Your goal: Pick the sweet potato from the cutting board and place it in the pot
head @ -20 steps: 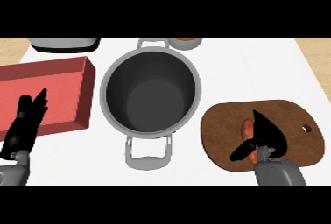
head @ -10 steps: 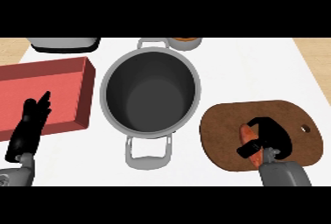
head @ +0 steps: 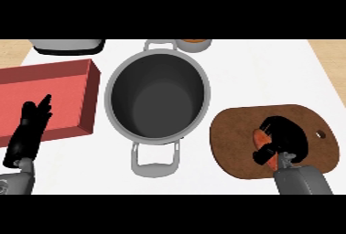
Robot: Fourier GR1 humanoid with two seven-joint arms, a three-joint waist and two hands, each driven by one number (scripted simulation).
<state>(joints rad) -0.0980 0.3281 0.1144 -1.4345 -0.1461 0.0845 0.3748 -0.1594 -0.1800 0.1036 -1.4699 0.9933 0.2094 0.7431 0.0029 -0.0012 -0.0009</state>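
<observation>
The orange sweet potato [head: 259, 137] lies on the brown cutting board [head: 233, 132] at the right. My right hand [head: 285, 135] covers most of it, fingers curled round it, so only its left edge and a bit near the wrist show. The grey pot [head: 157, 98] stands in the middle, dark inside, with handles at front and back. My left hand [head: 28, 129] rests open at the left, fingers up, over the red tray's front edge.
A red tray [head: 51, 87] lies left of the pot. A grey vessel [head: 67, 45] is at the back left and an orange-topped bowl [head: 194, 42] behind the pot. White counter shows between the pot and the cutting board.
My right hand's fingers have curled down over the sweet potato, from straight a second ago. The left hand has drifted slightly right and down.
</observation>
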